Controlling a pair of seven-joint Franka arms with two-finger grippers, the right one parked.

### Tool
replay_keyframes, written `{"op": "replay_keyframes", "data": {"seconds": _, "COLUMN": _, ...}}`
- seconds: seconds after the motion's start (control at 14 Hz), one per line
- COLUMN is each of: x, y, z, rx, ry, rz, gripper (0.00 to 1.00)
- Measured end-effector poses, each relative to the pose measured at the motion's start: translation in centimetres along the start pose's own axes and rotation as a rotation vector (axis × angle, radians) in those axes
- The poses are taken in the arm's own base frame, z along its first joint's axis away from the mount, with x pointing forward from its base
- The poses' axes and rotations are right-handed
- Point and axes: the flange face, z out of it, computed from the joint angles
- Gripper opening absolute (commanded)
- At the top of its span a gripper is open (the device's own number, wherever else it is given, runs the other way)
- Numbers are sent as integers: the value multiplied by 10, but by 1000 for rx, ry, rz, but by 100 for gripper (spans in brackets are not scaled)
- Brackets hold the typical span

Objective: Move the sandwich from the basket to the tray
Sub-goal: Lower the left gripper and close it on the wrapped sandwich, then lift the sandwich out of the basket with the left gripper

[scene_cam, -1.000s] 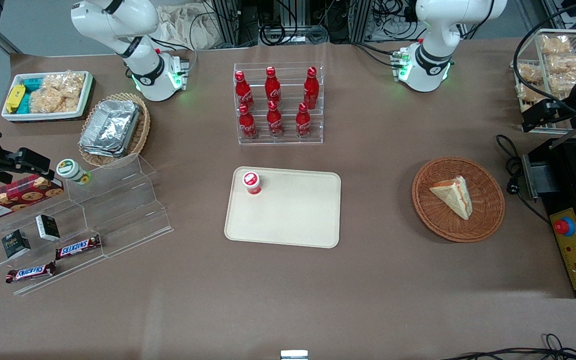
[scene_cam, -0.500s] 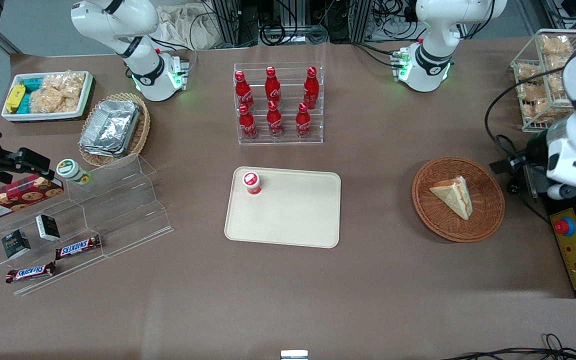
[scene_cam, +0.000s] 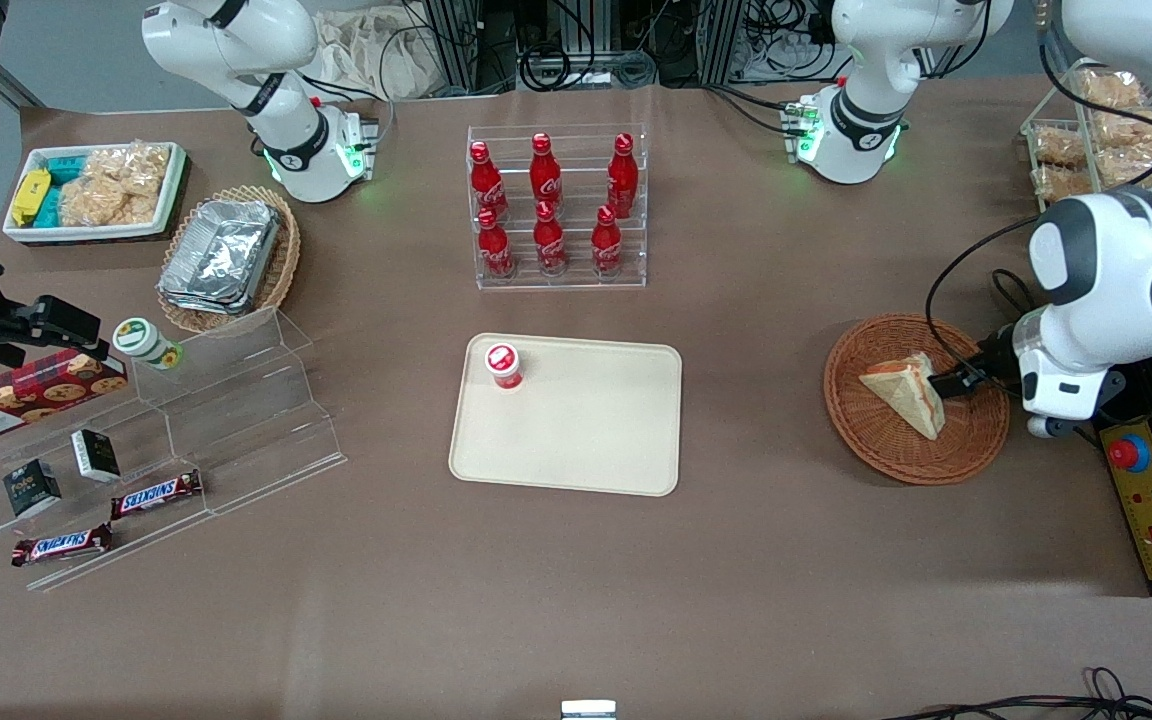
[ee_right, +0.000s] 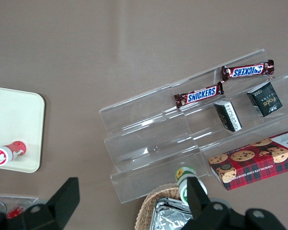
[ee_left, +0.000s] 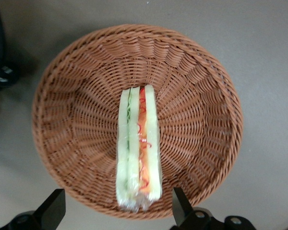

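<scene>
Change: pincer (ee_left: 115,215) has swung in above basket (scene_cam: 976,440).
Pincer: wide, still above sandwich (ee_left: 138,148).
Meaning: grasp next.

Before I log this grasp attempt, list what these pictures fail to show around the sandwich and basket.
Front view: the end effector hides part of the basket.
Left wrist view: the picture edge cuts off the open end effector's finger bases; the sandwich hides the weave beneath it.
Either view: its height above the sandwich cannot be told.
</scene>
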Motion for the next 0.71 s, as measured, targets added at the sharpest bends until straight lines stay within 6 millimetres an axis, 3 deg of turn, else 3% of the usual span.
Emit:
{"op": "replay_keyframes", "data": {"seconds": 0.5, "x": -1, "y": -4, "z": 72, "rx": -43, "ry": 48, "rz": -43, "gripper": 98}}
{"op": "replay_keyframes", "data": {"seconds": 0.57, "x": -2, "y": -4, "z": 76, "rx": -42, "ry": 45, "rz": -43, "gripper": 87}}
{"op": "replay_keyframes", "data": {"seconds": 0.71, "x": -2, "y": -4, "z": 76, "rx": -41, "ry": 44, "rz": -53, "gripper": 54}}
